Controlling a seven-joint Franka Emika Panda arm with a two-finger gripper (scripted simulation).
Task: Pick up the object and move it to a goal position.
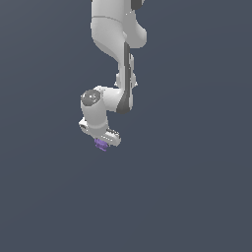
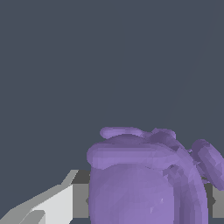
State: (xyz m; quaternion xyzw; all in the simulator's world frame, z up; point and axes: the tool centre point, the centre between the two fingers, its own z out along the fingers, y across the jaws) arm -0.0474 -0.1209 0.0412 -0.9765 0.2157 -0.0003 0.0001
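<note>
From the exterior view I see the white arm coming down out of the top of the frame, bent at the wrist, with the hand at its lower end. The purple object sits right at the hand's tip, tucked under the white body and touching it, with only a small purple lump showing below. In the wrist view the same object fills the lower part of the picture: a rounded purple body with a thick rim and a few knobby bumps sticking out to one side. One finger of the hand shows as a pale grey-white wedge just beside the object, and a dark grey pad lies against the purple. As far as I can judge, the hand is pinching the object between its fingers. Everything behind is a flat slate-grey surface; whether the object touches it I cannot tell. I can read no brand, label or writing anywhere on the arm or the object.
</note>
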